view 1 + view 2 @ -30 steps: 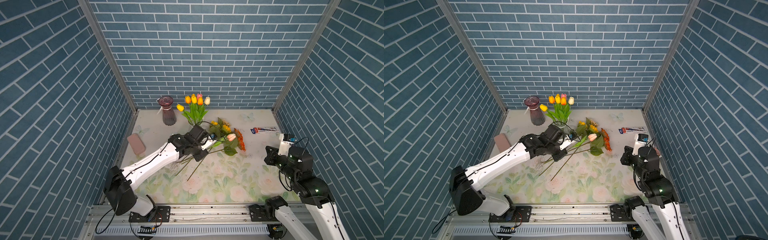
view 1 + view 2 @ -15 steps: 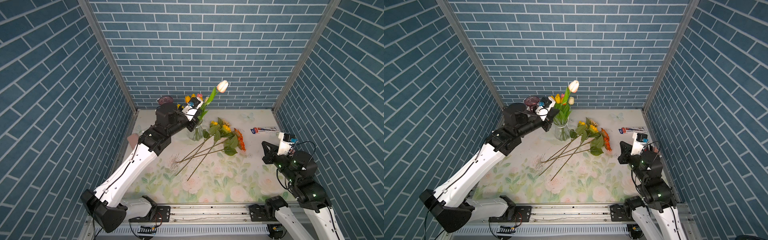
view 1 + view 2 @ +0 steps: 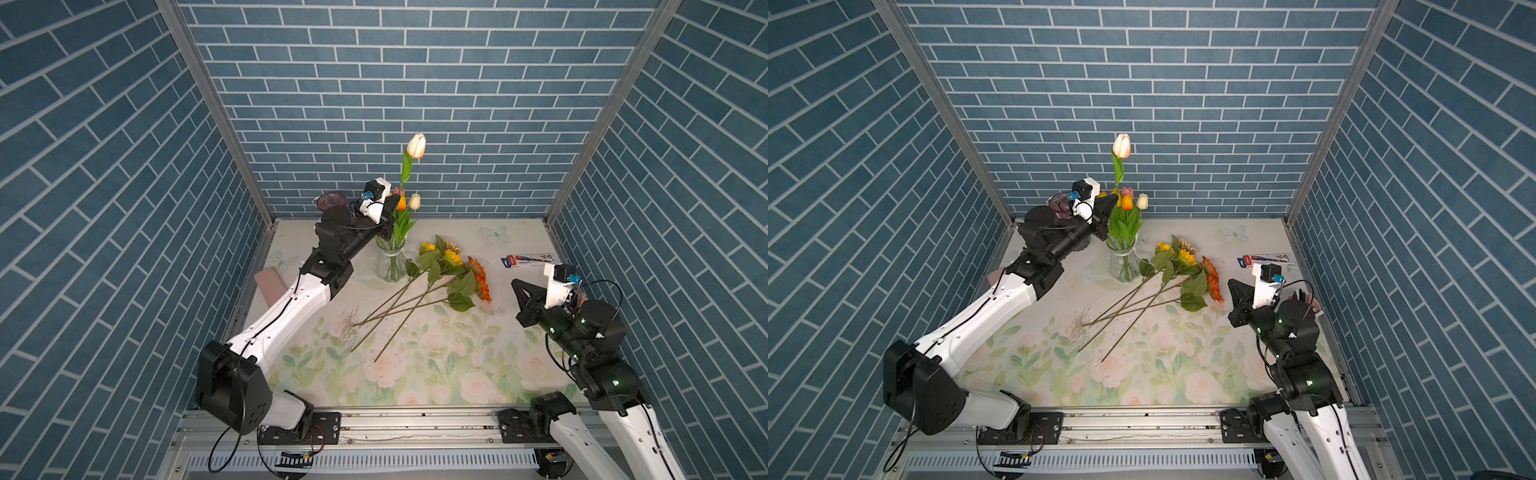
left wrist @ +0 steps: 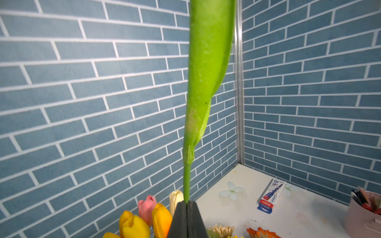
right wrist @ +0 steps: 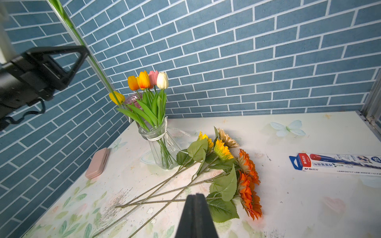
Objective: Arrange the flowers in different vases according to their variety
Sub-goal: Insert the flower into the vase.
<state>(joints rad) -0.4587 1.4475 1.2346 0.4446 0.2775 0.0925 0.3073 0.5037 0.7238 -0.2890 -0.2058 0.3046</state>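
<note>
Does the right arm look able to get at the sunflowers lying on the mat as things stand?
Probably yes. The right end effector, shut and empty, hangs close by the sunflowers with only bare mat between; the left end effector is off at the clear vase, holding a tulip.

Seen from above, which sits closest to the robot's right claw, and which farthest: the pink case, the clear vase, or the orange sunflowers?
1. Orange sunflowers, lying just beside the right gripper.
2. Clear vase, mid-table towards the back.
3. Pink case, at the opposite edge.

A cream tulip [image 3: 416, 145] is hovering upright over the tulip-filled clear vase [image 3: 390, 268]; sunflowers [image 3: 453, 257] are lying flat just right of it.
</note>
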